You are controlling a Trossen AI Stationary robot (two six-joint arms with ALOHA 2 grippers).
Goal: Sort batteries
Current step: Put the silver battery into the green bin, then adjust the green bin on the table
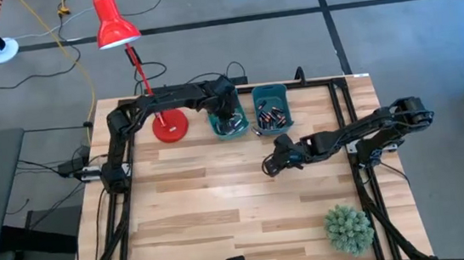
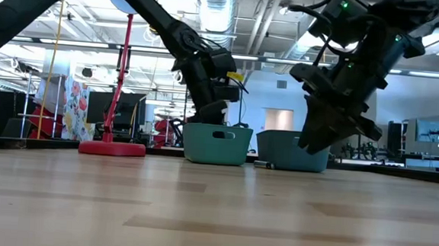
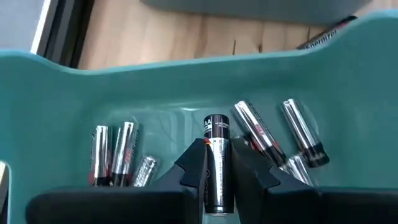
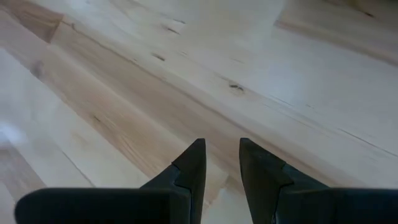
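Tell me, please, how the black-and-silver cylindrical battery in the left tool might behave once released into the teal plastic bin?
The black-and-silver cylindrical battery looks round and glossy, so it will probably roll and may slip. It seems stiff. The teal plastic bin's walls should contain it.

teal bins [image 1: 269,93], silver-and-black batteries [image 3: 252,130], red lamp [image 1: 114,23], pale striped wood table [image 1: 222,199]

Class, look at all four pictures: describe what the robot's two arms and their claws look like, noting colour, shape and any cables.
Both arms are dark, nearly black, built of jointed segments with thin black cables along them. The left claw and the right claw each end in two matte black, angular fingers tapering to blunt tips. No markings show on them.
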